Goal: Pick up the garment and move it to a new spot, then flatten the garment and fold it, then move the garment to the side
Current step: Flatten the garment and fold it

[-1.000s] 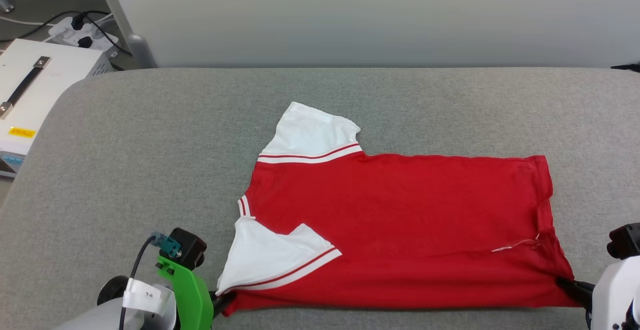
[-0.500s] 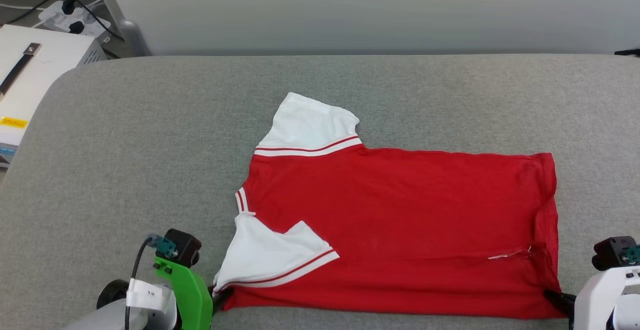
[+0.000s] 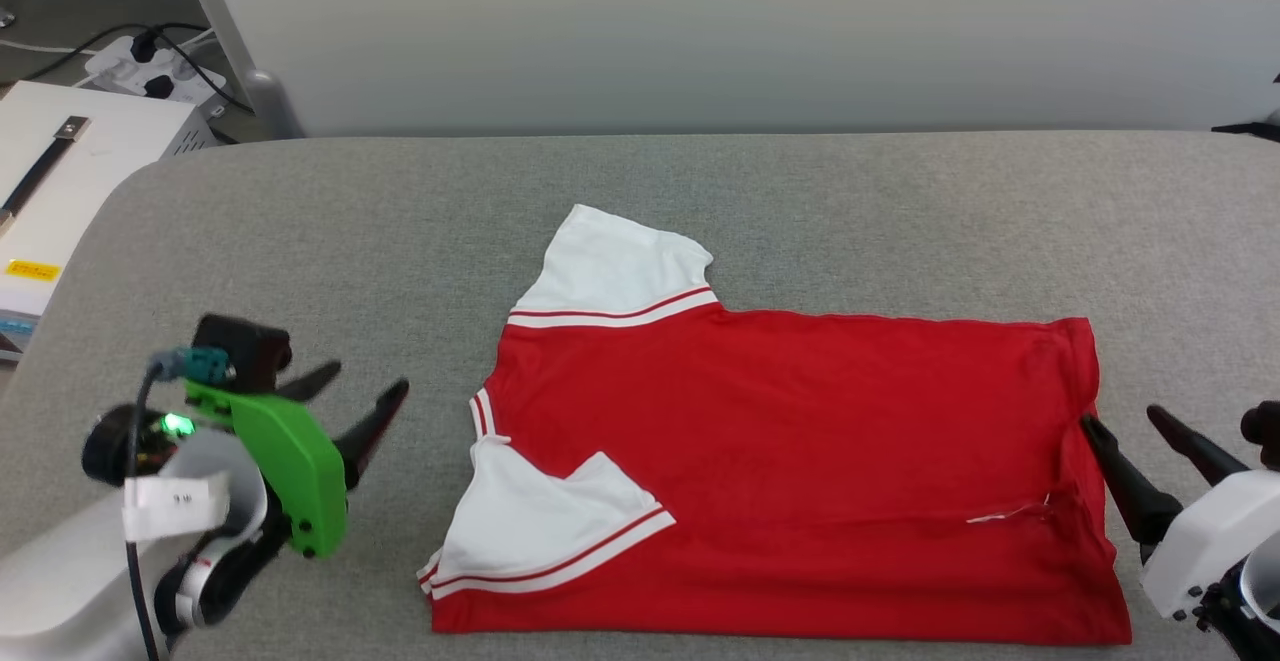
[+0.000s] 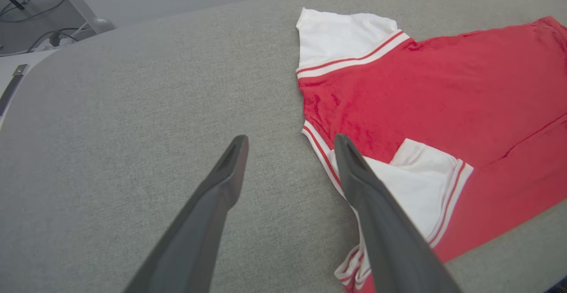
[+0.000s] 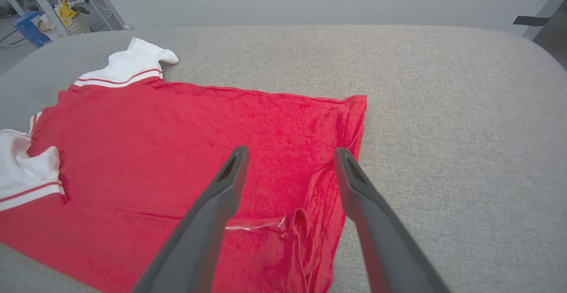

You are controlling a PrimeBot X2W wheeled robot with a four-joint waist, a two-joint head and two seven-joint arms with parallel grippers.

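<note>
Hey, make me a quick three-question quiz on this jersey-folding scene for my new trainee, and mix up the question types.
1. Fill in: the left pincer and the right pincer both stand ____.
2. Which white part of the red jersey lies folded onto its body? A: the near sleeve. B: the far sleeve.
3. True or false: the right pincer grips the jersey's hem.
Key: 1 open; 2 A; 3 false.
</note>
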